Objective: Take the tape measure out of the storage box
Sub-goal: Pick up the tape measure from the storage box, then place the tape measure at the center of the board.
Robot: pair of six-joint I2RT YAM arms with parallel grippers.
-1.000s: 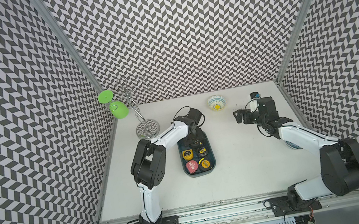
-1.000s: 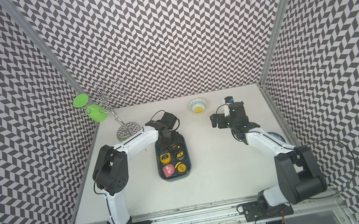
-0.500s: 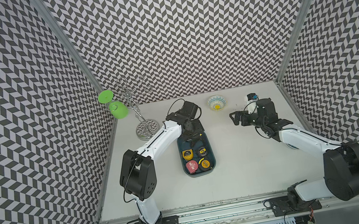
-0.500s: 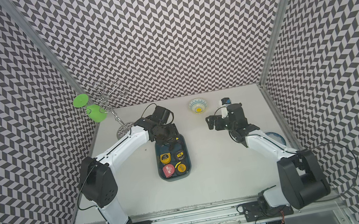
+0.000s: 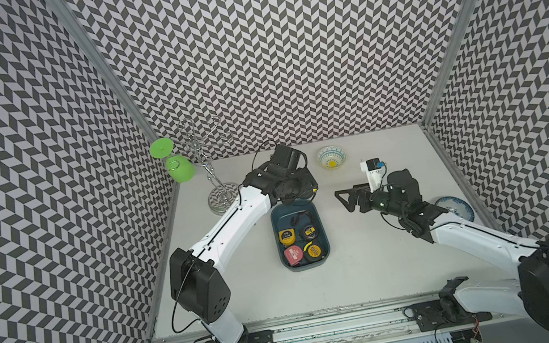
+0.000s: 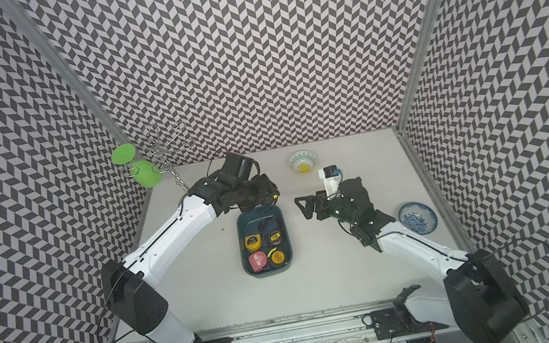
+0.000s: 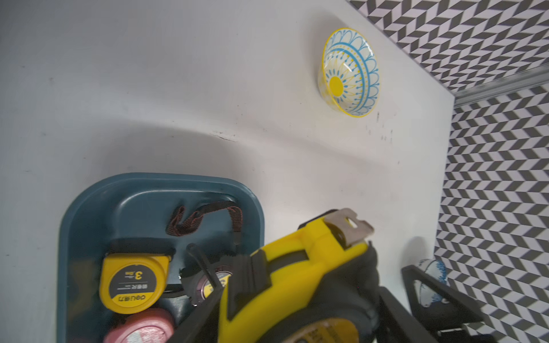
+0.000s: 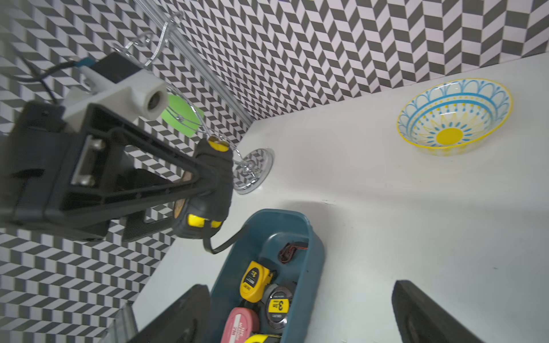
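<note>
Well, chevron walls [image 5: 281,45], white table [image 5: 376,261]: left tool [image 5: 298,191] clamps tape measure [image 7: 297,276], right tool [image 5: 345,202] apart.

Yellow square-bodied plastic tape measure [image 7: 130,282], lying in the dark teal plastic storage box [image 7: 89,208]: its round black label reads "3m" and "deli", shown upside down in the left wrist view; the smaller characters between them are too fine to read. Black round tape measure [image 8: 277,307] in the same box: yellow label reading "3m". Pink tape measure [image 8: 239,326] beside it: white strip printed "TAPE MEASURE".

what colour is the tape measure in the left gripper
Yellow and black tape measure; best in left wrist view.
</note>
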